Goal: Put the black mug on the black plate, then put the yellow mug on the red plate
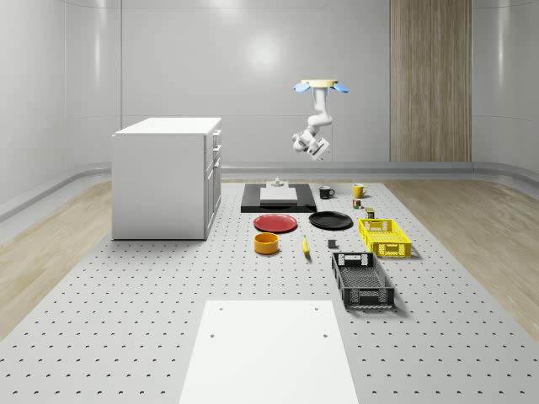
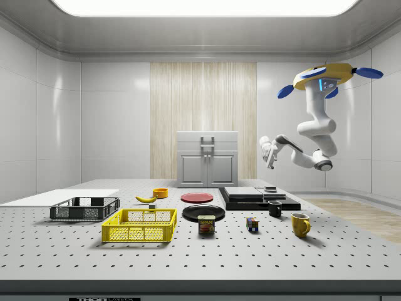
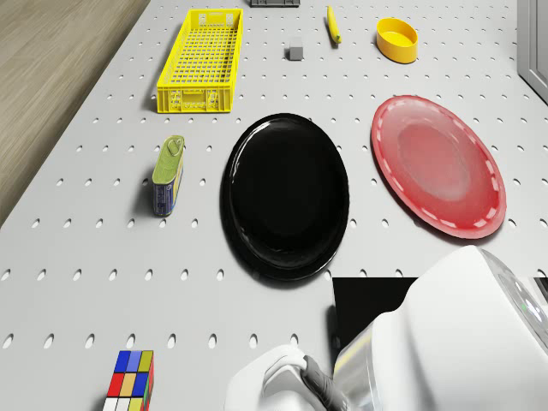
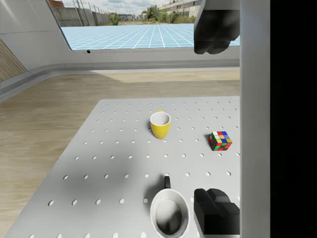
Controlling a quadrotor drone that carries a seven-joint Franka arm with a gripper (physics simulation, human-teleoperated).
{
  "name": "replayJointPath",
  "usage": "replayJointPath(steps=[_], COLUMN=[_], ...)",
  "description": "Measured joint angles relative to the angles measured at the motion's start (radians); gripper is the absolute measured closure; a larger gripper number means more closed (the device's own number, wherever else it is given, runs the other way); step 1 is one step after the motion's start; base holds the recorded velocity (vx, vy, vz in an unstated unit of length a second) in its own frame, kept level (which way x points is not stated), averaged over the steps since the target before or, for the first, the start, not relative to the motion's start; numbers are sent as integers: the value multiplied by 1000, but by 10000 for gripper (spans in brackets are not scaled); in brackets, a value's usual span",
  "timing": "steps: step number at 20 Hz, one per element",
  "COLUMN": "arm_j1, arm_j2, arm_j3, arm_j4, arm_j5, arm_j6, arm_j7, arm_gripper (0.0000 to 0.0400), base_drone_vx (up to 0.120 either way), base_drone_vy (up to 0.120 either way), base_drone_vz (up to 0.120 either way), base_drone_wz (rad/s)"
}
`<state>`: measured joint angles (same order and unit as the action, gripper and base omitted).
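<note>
The drone (image 2: 330, 76) is hovering high above the far end of the table (image 1: 152, 328), over the black mug (image 1: 326, 192). The arm is hanging bent under it, and the gripper (image 2: 268, 152) is staying in the air well above this mug. The fingers (image 4: 216, 210) are standing apart, holding nothing. The black mug is standing upright on the table, near the black plate (image 3: 285, 196). The yellow mug (image 4: 160, 124) is also upright, beside the black mug. The red plate (image 3: 437, 175) is lying just beside the black plate.
</note>
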<state>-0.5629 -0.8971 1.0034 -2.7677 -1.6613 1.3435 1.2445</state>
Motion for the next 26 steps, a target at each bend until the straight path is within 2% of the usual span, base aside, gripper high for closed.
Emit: replayJointPath(steps=[3,5,10,16,26], arm_j1=[-152,-234,-367,-440,-487], arm_j2=[-38,-61,-109,-153,-211], arm_j3=[91,134,198,235,265], arm_j4=[-73,-98,-123,-129,-127], arm_j5=[-165,-232,-308,-325,-308], arm_j6=[-70,-109,-163,-175,-145], arm_j7=[110,165,252,302,338], arm_gripper=[0,0,0,0,0], base_drone_vx=[0,0,0,0,0], base_drone_vy=[-13,-120,-120,-20,0], base_drone_vz=[-120,-120,-120,-120,-120], base_drone_wz=[0,0,0,0,0])
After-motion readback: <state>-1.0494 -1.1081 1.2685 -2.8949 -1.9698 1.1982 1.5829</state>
